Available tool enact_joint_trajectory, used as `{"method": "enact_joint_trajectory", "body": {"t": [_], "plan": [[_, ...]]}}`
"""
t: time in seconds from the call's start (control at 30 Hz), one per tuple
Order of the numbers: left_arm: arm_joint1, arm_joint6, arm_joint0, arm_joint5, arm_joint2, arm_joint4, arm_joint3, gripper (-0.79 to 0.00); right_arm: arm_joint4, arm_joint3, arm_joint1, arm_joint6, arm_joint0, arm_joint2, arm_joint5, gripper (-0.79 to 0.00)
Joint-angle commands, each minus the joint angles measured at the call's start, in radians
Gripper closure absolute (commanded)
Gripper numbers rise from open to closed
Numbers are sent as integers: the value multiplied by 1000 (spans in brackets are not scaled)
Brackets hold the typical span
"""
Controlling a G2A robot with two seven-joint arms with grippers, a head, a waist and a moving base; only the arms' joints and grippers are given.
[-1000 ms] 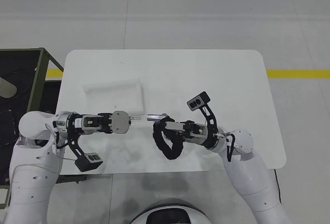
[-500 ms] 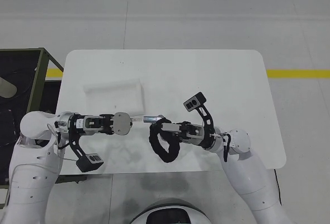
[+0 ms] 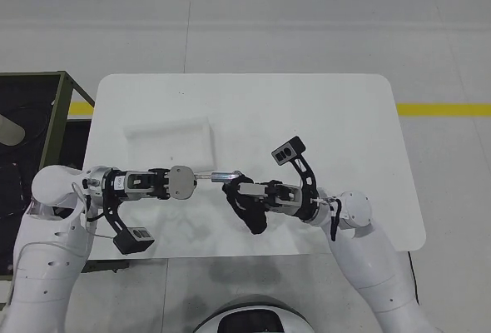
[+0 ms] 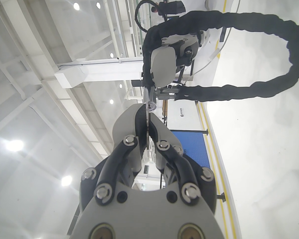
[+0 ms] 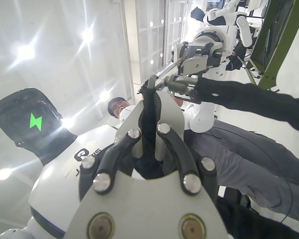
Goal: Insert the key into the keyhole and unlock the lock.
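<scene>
My left gripper (image 3: pixel 193 179) (image 4: pixel 147 116) is shut on a thin metal key (image 4: pixel 147 123) that points at the lock. The lock is a metal barrel (image 3: pixel 222 177) (image 4: pixel 164 92) on a black sleeved cable loop (image 3: pixel 252 213) (image 4: pixel 269 50). My right gripper (image 3: pixel 234 188) (image 5: pixel 149 95) is shut on the black cable just behind the barrel (image 5: pixel 180 86). Both are held above the table's front middle. The key's tip meets the barrel's end; whether it is inside the keyhole I cannot tell. In the right wrist view the left gripper (image 5: pixel 201 58) sits beyond the barrel.
A white flat pad (image 3: pixel 169 141) lies at the table's (image 3: pixel 329 116) left back. A dark green cart (image 3: pixel 58 104) stands off the table's left edge. A person in grey trousers (image 5: pixel 239 148) stands behind the robot.
The right arm has moved left, bringing the barrel up to the key's tip. The black loop has turned and hangs narrower under the right gripper. The left arm has barely moved.
</scene>
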Motion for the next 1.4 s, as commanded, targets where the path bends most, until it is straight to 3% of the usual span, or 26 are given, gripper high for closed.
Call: {"method": "enact_joint_trajectory", "body": {"t": [0.0,1.37], "plan": [[2,0,0,0,3,-1,1,0,-4,0,0,0,0,-1,-2,0],[41,10,-3,-5,41,-34,-1,0,9,18,2,42,29,-19,12,0]]}}
